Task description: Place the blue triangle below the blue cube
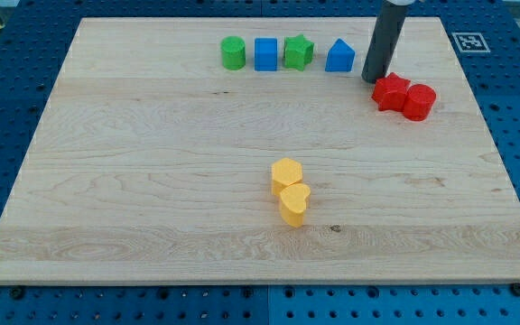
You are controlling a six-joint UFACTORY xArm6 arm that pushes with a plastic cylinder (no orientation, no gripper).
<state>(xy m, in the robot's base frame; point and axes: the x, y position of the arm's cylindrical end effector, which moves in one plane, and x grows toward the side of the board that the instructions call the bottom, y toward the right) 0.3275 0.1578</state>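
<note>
The blue triangle (339, 56) sits near the view's top, at the right end of a row of blocks. The blue cube (265, 54) is in the same row, two places to the left, with a green star-shaped block (299, 51) between them. My tip (373, 78) is just right of the blue triangle and slightly lower, with a small gap between them. The tip stands directly left of and above the red star-shaped block (391, 91).
A green cylinder (233, 52) ends the row on the left. A red cylinder (419, 102) touches the red star on its right. A yellow hexagon-like block (287, 173) and a yellow heart-like block (294, 204) sit together mid-board. The wooden board (134, 199) lies on a blue pegboard.
</note>
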